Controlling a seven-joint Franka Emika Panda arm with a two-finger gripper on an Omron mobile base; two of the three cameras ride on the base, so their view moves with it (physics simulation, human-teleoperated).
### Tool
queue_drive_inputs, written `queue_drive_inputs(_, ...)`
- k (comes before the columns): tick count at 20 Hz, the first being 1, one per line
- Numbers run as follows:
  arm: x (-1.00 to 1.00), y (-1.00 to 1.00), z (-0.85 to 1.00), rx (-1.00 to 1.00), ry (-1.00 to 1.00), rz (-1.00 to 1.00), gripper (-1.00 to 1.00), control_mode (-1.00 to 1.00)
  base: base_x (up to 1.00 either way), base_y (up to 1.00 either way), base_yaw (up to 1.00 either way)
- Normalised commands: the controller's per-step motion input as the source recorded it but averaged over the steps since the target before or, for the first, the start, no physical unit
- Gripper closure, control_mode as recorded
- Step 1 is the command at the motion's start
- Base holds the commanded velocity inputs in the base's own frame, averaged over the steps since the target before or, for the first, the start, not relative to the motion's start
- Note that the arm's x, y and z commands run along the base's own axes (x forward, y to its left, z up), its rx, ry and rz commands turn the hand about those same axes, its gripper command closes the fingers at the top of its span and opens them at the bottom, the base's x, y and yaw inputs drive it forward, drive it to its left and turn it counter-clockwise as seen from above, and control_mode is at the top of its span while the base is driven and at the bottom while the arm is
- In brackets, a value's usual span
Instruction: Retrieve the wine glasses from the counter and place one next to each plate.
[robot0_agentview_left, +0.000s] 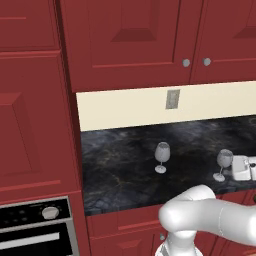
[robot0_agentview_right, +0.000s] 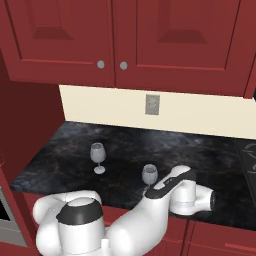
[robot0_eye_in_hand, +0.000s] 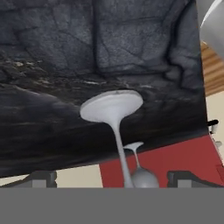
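Two wine glasses stand upright on the black counter (robot0_agentview_left: 120, 165): the left one (robot0_agentview_left: 162, 156) (robot0_agentview_right: 98, 156) by itself, the right one (robot0_agentview_left: 223, 164) (robot0_agentview_right: 149, 176) close to the front edge. My gripper (robot0_agentview_left: 236, 169) sits level with the right glass, just to its right, open. The hand view is rolled upside down. There the near glass's foot (robot0_eye_in_hand: 111, 106) and thin stem run between my gripper's (robot0_eye_in_hand: 113, 178) spread tips without touching them, and the other glass (robot0_eye_in_hand: 141, 174) shows small behind. The plates are out of view.
Dark red upper cabinets (robot0_agentview_left: 130, 40) hang over the counter, with a wall outlet (robot0_agentview_left: 172, 99) on the cream backsplash. A tall cabinet with a built-in oven (robot0_agentview_left: 35, 225) closes off the counter's left end. A cooktop edge (robot0_agentview_right: 247, 155) lies at the right.
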Motion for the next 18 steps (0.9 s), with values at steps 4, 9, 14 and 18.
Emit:
queue_drive_inputs(4,0.13,0.0,-0.15,0.0,0.02,0.0,-1.0,-1.0,0.0,0.0,0.0)
queue_drive_inputs(9,0.02,0.0,-0.14,0.0,0.01,0.0,-1.0,-1.0,0.0,0.0,0.0)
queue_drive_inputs(14,0.0,0.01,-0.03,0.0,0.0,0.0,-1.0,-1.0,0.0,0.0,0.0)
queue_drive_inputs(18,0.0,0.0,0.0,0.0,0.0,0.0,-1.0,-1.0,0.0,0.0,0.0)
